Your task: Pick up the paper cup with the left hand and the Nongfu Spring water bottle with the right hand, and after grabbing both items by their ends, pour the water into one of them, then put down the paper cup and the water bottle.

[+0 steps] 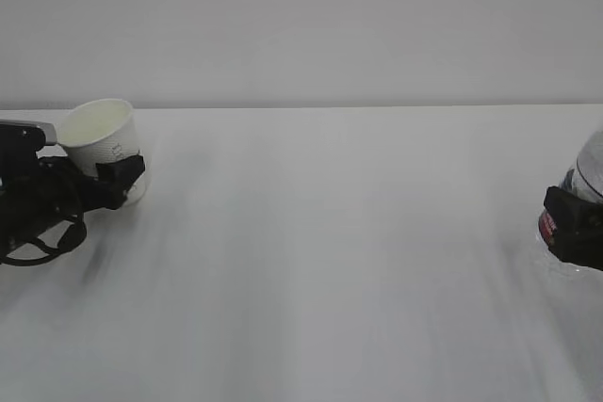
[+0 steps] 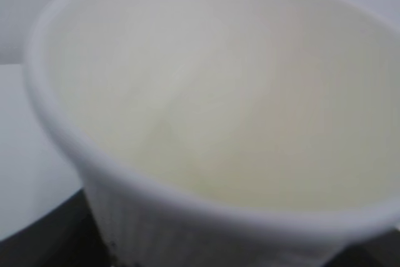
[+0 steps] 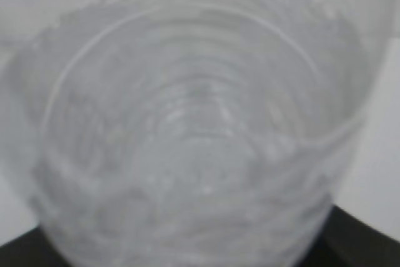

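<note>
The paper cup (image 1: 94, 131) leans at the far left of the table, its cream inside turned up and towards the camera. My left gripper (image 1: 121, 176) is shut on its lower part, one black finger crossing the side. In the left wrist view the paper cup (image 2: 219, 92) fills the frame and looks dry inside. At the right edge my right gripper (image 1: 573, 225) is shut on the Nongfu Spring water bottle (image 1: 592, 165), over its red label. The bottle (image 3: 194, 142) fills the right wrist view as blurred clear ribs. I cannot make out any water.
The white table (image 1: 330, 261) stretches between the two arms, with a plain pale wall (image 1: 301, 25) behind its far edge. The left arm's black body and cable loop (image 1: 38, 233) sit low at the left edge.
</note>
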You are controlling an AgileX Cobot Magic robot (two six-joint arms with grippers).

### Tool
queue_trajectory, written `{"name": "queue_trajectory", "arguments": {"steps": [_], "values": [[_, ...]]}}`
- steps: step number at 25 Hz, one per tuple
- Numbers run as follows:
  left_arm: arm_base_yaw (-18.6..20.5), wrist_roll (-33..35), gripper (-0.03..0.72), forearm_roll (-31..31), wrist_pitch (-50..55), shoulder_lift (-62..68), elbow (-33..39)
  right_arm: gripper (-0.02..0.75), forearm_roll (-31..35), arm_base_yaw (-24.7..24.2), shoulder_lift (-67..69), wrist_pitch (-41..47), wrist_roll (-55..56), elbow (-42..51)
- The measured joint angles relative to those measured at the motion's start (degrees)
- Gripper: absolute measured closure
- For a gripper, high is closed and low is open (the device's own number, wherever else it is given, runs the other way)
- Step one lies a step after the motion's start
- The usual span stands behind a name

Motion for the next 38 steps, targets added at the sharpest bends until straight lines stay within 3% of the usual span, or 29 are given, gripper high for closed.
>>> {"name": "queue_trajectory", "arguments": {"steps": [5,24,38], "values": [[0.0,-3.4,0.125,1.9,-0.3,0.0,0.0,0.272,0.0,0.0,0.0,0.0,0.0,0.0],[-0.3,-6.4,0.148,14.0,0.0,-4.8,0.0,0.272,0.0,0.0,0.0,0.0,0.0,0.0],[-12.2,-7.0,0.151,15.5,0.0,-4.8,0.0,0.273,0.0,0.0,0.0,0.0,0.0,0.0]]}}
